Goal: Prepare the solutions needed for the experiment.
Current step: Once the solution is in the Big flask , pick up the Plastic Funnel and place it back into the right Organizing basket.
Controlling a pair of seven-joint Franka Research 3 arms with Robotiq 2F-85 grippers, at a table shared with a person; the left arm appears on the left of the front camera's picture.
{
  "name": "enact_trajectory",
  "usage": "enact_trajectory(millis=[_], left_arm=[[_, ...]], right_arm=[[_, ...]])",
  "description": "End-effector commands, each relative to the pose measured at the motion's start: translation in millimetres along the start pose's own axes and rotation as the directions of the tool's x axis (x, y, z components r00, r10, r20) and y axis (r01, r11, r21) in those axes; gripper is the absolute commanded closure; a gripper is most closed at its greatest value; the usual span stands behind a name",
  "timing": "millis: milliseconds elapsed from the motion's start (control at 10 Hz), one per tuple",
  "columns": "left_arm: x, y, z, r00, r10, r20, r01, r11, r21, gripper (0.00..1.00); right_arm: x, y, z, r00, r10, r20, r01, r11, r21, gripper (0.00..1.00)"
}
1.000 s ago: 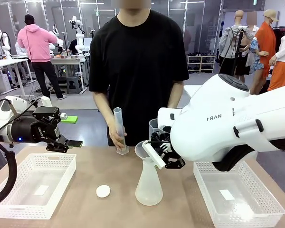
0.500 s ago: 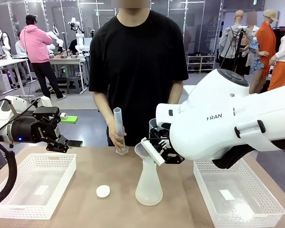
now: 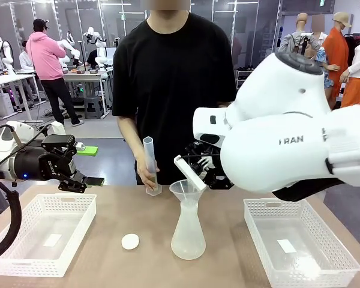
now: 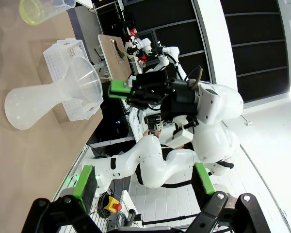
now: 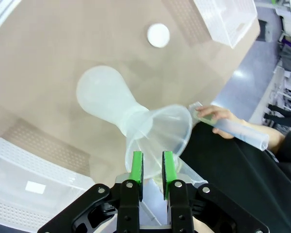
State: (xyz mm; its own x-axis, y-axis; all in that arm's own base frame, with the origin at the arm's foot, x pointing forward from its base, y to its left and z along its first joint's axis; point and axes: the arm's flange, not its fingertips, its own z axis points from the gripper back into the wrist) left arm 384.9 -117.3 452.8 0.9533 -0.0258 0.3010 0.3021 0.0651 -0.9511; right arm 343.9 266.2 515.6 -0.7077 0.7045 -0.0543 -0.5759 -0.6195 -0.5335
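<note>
Right pincer: narrow, pinched on a translucent plastic vessel, just above the funnel.
Funnel: seated in the neck of the flask.
Solution: pale yellow-green, low in the tilted cylinder that the person's hand steadies on the table beyond the flask.
Left pincer: spread wide, holding nothing, above the left basket.
Cap: white, on the table beside the flask.

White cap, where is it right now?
Front view: the cap lies on the table toward the robot's left, between the left basket and the flask, apart from both.
</note>
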Motion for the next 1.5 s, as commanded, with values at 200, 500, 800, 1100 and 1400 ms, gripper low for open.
enact_trajectory(millis=[200,500,800,1100,1400], left_arm=[[0,-2,-1,1.000,0.000,-0.001,0.000,1.000,-0.015,0.00],[0,-2,-1,1.000,0.000,-0.001,0.000,1.000,-0.015,0.00],[0,-2,-1,1.000,0.000,-0.001,0.000,1.000,-0.015,0.00],[0,-2,-1,1.000,0.000,-0.001,0.000,1.000,-0.015,0.00],[0,-2,-1,1.000,0.000,-0.001,0.000,1.000,-0.015,0.00]], right_arm=[[21,-1,43,1.000,-0.009,-0.011,0.009,1.000,-0.001,0.77],[16,4,88,0.995,-0.043,-0.092,0.044,0.999,0.005,0.77],[-9,32,115,0.974,-0.195,-0.119,0.203,0.977,0.060,0.77],[-8,25,112,0.987,-0.119,-0.104,0.125,0.991,0.050,0.77],[-30,44,111,0.907,-0.395,-0.146,0.404,0.914,0.033,0.77]])
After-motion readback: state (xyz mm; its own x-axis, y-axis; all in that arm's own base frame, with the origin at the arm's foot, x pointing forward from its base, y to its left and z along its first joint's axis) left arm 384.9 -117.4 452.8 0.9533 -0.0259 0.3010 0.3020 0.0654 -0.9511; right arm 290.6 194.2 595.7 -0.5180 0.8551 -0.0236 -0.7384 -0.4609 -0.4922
